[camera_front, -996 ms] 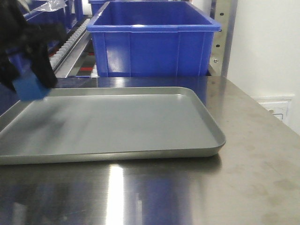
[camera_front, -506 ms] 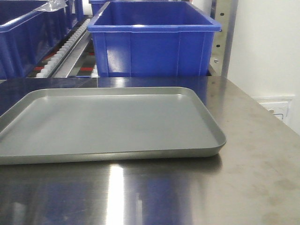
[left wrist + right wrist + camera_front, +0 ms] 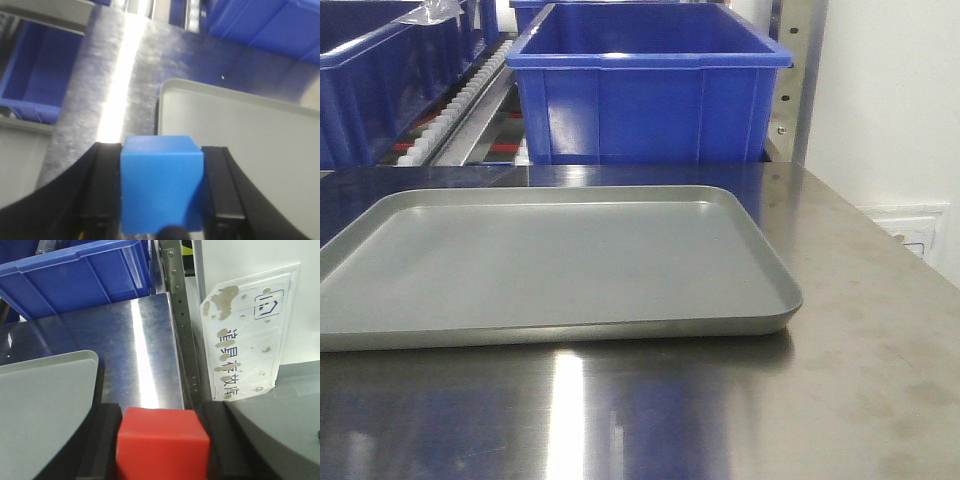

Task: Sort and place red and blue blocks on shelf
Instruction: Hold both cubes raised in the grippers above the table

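Ahead, neither arm shows: only the grey tray [image 3: 620, 260] on the shiny steel counter [image 3: 820, 400], with the shelf [image 3: 470, 95] of white rollers and a large blue bin [image 3: 650, 100] behind, and a white wall to the right. At the left wrist, the left jaws pinch the blue block [image 3: 161, 182] near the tray's corner; its smooth faces could slide during the reach. At the right wrist, the right jaws clamp the red block [image 3: 161, 442] near the perforated upright [image 3: 179, 315], which it might clip; a stained label [image 3: 245, 340] hangs on the wall
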Motion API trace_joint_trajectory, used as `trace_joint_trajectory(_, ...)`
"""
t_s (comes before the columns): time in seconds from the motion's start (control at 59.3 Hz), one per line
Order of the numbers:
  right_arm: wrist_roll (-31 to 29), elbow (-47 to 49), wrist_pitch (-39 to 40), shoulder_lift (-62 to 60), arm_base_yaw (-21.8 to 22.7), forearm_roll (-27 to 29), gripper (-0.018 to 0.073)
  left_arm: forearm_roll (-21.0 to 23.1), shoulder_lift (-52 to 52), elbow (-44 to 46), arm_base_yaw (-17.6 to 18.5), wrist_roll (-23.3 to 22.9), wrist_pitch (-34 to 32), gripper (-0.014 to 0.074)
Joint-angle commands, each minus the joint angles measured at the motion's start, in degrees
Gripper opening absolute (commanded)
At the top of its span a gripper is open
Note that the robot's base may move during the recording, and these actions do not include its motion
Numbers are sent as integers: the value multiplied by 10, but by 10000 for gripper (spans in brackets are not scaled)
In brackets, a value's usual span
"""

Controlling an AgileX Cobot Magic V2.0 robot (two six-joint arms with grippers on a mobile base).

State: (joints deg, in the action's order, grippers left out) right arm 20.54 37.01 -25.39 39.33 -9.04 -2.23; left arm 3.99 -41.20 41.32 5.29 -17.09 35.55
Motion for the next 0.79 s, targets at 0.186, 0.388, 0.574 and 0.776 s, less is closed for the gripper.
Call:
trace_joint_trajectory(0.186, -6, 17, 51, -3, 2, -8, 52, 2, 89, -20, -13, -6, -46, 128)
trace_joint_trajectory(0.388, -6, 17, 51, -3, 2, -8, 52, -11, 113, -40, -13, -6, -50, 128)
trace_joint_trajectory(0.574, -6, 17, 51, -3, 2, -8, 52, -35, 119, -50, -13, -6, -55, 128)
trace_joint_trajectory(0.776, -6, 17, 51, -3, 2, -8, 52, -59, 119, -50, -13, -6, -79, 128)
